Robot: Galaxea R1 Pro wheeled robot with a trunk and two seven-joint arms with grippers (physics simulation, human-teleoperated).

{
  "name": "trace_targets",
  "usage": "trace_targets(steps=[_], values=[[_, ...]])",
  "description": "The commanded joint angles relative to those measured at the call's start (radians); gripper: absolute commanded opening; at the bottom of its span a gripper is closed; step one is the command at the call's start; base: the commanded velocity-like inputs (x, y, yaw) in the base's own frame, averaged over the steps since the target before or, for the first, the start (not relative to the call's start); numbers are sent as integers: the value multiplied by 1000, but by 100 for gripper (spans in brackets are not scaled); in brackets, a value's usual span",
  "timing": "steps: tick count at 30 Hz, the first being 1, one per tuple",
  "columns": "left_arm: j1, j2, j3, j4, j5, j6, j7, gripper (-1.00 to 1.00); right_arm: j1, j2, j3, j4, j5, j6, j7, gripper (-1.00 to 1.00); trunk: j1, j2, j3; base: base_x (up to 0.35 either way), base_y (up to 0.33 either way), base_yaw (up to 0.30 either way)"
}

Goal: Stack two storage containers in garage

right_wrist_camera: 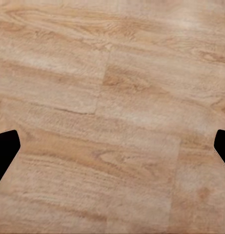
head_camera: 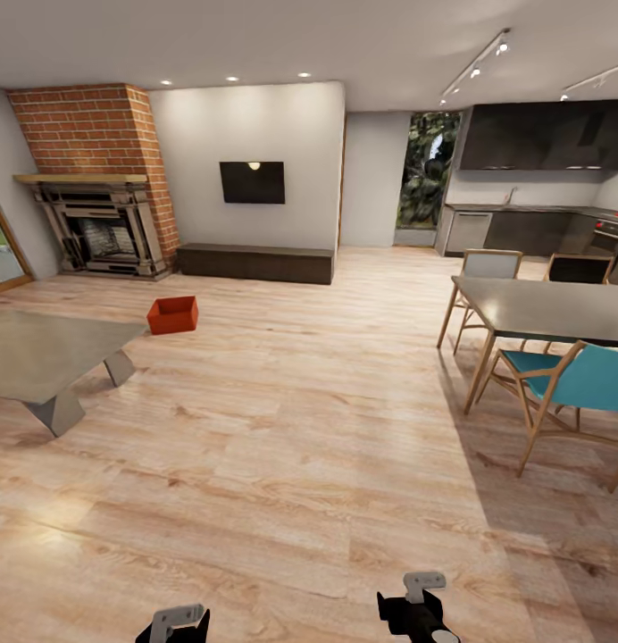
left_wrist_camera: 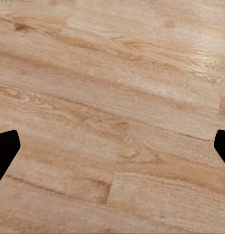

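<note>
Container: I see one red-orange storage container [head_camera: 173, 314] on the living-room planks, just before the fireplace [head_camera: 99, 228].
Bearing: far ahead, leftward; my left claw [head_camera: 173, 621] is nearer.
Claws: left and right claw [head_camera: 420, 609] spread wide, empty.

a brick fireplace [head_camera: 95, 179] and wall tv [head_camera: 252, 182] stand far off; a dining table [head_camera: 550, 308] with a teal chair [head_camera: 572, 384] sits right.

Light wood plank floor [head_camera: 309, 429] with visible grain and a soft sheen; rough red brick chimney breast [head_camera: 95, 129] upper left; smooth matt red-orange storage container [head_camera: 173, 314]; matt grey low table [head_camera: 41, 353].
</note>
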Motion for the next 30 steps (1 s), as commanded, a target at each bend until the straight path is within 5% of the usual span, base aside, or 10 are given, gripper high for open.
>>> trace_targets(steps=[1, 30], values=[[-1, -1, 8, 0, -5, -2, -8, 100, -1, 0, 5, 1, 0, -3, -5, 100, 1, -1, -1, 347, 0, 0], [-1, -1, 8, 0, -5, -3, -8, 100, -1, 0, 5, 1, 0, -3, -5, 100, 1, -1, -1, 347, 0, 0]])
